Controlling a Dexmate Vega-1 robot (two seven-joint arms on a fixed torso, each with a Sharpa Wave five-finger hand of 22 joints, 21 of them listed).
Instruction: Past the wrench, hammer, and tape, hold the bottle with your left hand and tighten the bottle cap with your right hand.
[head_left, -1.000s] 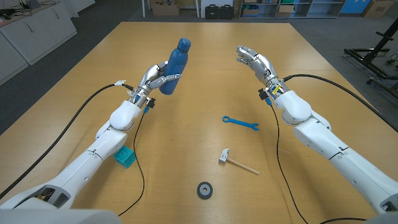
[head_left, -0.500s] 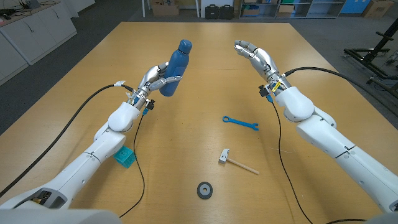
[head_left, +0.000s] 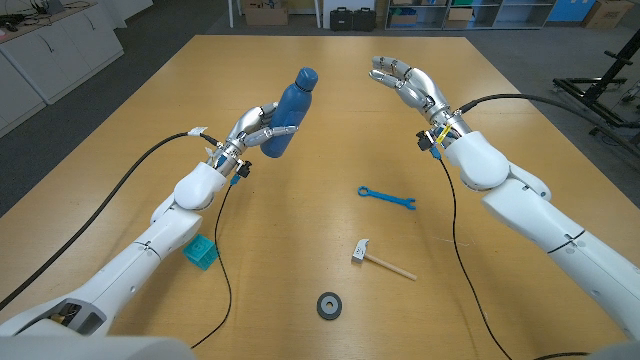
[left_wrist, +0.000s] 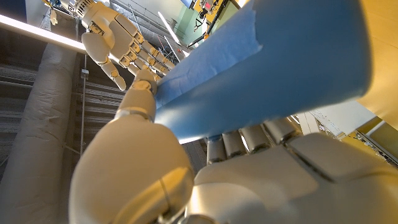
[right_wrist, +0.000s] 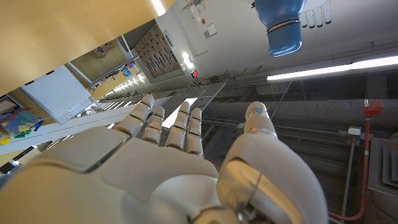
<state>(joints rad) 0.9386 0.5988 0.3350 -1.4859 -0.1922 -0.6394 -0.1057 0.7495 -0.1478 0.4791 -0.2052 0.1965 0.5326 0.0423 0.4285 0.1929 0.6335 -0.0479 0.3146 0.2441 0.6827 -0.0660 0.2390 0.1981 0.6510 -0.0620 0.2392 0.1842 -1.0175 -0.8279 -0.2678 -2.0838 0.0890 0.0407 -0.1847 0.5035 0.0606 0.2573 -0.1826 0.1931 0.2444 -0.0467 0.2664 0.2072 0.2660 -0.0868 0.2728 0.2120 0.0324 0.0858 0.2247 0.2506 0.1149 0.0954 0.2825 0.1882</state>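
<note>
Nearest the desk's front edge lies a small dark roll of tape (head_left: 329, 305), then a little hammer with a pale wooden handle (head_left: 382, 261), then a flat blue wrench (head_left: 387, 197), all right of the middle; a teal block (head_left: 200, 252) sits under the left forearm. None of these has shifted over the last second.

Past them, the left hand (head_left: 251, 130) grips the dark blue bottle (head_left: 287, 111) by its lower body, clear of the wooden desk (head_left: 330, 95). The bottle has tilted further since a second ago, so its blue cap (head_left: 306, 74) now leans more toward the right side.

Farther back, the right hand (head_left: 405, 82) has moved up and inward toward that cap, fingers spread and holding nothing, with a clear gap between them yet. In the right wrist view the cap (right_wrist: 280, 26) hangs ahead of the fingertips (right_wrist: 186, 111).

I judge the holding half done; the closing-in for tightening has begun, and the cap is untouched.
</note>
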